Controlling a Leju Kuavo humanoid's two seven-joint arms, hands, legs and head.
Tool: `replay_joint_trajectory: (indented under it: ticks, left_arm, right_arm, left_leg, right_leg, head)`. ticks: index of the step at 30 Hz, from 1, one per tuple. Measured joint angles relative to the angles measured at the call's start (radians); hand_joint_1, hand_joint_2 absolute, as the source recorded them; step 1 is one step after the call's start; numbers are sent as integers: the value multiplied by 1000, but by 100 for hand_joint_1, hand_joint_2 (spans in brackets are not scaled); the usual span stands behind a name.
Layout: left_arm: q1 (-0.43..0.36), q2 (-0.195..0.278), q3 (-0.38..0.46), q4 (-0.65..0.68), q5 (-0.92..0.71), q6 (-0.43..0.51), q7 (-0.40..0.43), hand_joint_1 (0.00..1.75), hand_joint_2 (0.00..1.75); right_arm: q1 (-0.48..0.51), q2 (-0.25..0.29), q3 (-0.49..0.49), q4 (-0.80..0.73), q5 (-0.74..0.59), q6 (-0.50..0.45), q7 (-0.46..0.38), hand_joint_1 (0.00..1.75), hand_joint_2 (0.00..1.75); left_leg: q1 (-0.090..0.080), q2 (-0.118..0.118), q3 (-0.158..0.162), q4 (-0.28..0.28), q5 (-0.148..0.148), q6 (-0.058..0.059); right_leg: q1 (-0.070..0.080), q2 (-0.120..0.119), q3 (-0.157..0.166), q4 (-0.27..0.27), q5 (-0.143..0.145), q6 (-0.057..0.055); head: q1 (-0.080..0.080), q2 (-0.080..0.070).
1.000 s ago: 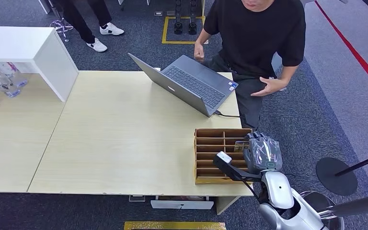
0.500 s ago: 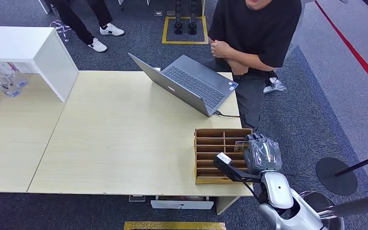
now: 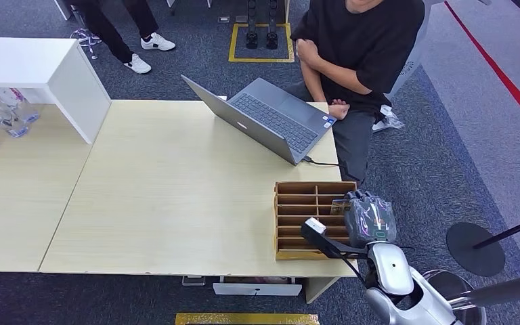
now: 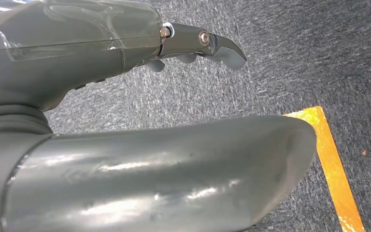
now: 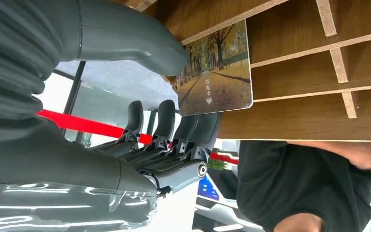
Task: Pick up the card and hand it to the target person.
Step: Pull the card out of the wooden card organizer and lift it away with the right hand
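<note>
The right hand [image 3: 370, 218] hovered at the near right corner of the table [image 3: 169, 203], over the right-hand side of the wooden slotted rack [image 3: 308, 220] that stood at that corner. In the right wrist view the thumb [image 5: 140, 41] lay on the printed face of the card [image 5: 216, 70], a picture of an autumn tree-lined path, while the dark fingers [image 5: 174, 128] were curled in behind the card's edge, so the hand appeared to pinch the card against the rack's wooden dividers; whether the card was already free of its slot could not be told. By that reading the pick-up step was in hand: the grasp seemed made, the lift not yet done. The next move would call for drawing the card straight out along its slot without snagging a divider, then carrying it out past the table's far right corner toward the person. The left hand [image 4: 125, 72] hung over the grey carpet, fingers loosely extended and holding nothing. Farther along the table, an open laptop [image 3: 264, 118] sat near the far edge, and beyond the far right corner the person in a black shirt [image 3: 365, 47] sat with arms folded, no palm offered for the card.
</note>
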Motion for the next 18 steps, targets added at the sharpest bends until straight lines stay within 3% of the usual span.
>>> replay_joint_trajectory:
  ticks: [7,18]
  left_arm:
    - [0,-1,-4,0,0,0,0,0,0]
    - [-1,-3,-5,0,0,0,0,0,0]
  right_arm:
    - [-2,4,1,4,0,0,0,119,175]
    - [-9,7,2,11,-3,-12,0,131,175]
  left_leg:
    - [0,0,0,0,0,0]
    - [0,0,0,0,0,0]
  right_leg:
    - [0,0,0,0,0,0]
    - [0,0,0,0,0,0]
  head:
    - [0,0]
    - [0,0]
